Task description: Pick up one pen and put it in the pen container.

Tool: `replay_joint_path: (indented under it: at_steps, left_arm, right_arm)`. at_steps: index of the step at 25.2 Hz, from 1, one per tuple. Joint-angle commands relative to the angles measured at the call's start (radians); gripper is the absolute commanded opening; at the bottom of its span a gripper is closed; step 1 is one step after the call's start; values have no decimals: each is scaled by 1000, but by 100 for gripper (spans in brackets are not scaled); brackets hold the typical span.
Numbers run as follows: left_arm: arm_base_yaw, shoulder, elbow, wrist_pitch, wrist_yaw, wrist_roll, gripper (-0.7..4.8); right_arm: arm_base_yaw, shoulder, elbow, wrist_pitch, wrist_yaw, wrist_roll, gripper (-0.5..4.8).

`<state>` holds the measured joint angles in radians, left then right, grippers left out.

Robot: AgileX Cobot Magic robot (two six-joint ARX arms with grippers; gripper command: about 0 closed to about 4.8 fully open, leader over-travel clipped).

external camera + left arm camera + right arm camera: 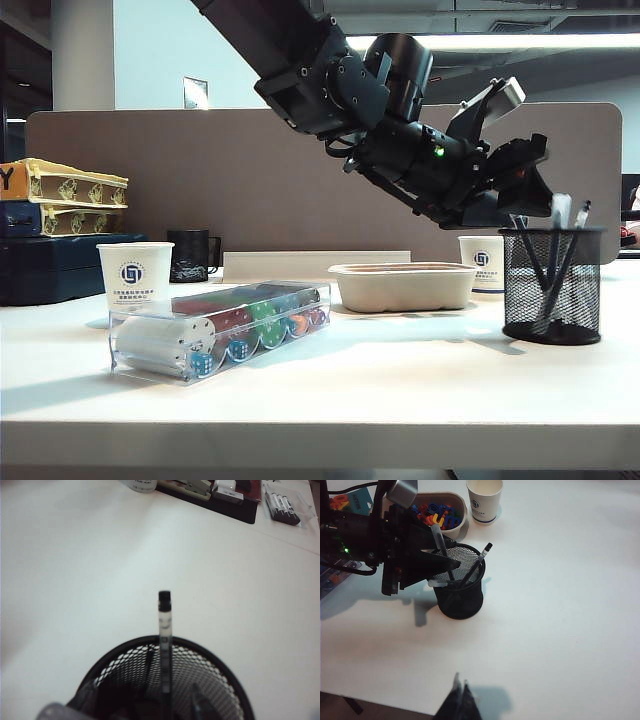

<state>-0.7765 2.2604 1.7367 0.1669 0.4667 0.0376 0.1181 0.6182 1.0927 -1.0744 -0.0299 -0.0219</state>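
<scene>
pen container [551, 285]: we see black wire mesh
pen [165, 635]: black barrel, pale clear section
left gripper [442, 565]: black
right gripper [460, 700]: black
paper cup [134, 274]: white, blue logo
tray [404, 285]: beige
table [400, 390]: white

A large "Y" on the yellow box [60, 182]; print on the paper cups [134, 272] too small to read.

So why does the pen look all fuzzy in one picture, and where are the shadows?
In the left wrist view the pen and the pen container sit too close to the camera, so they blur. In the right wrist view the container is sharper and the left gripper throws a soft shadow on the table. In the exterior view the ceiling light glares white.
</scene>
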Motion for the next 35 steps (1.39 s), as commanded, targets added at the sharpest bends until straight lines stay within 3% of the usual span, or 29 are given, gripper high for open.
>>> replay_joint_path:
  at_steps: [1, 8, 17, 29, 32, 35]
  left_arm:
    - [-4, -12, 45, 5, 0, 8, 242]
    - [-4, -18, 171, -82, 0, 14, 242]
    - [26, -96, 174, -216, -53, 128, 242]
    - [93, -236, 174, -377, -115, 183, 240]
    - [102, -257, 174, -408, -117, 185, 225]
    - [108, -287, 174, -459, -115, 201, 161]
  right_arm:
    - [3, -2, 2, 9, -3, 2, -6]
    - [15, -2, 2, 9, -2, 2, -6]
    - [16, -2, 2, 52, 2, -5, -6]
    - [29, 2, 2, 134, 8, -12, -6]
    - [29, 6, 2, 148, 8, -12, -6]
    - [29, 6, 2, 171, 8, -12, -6]
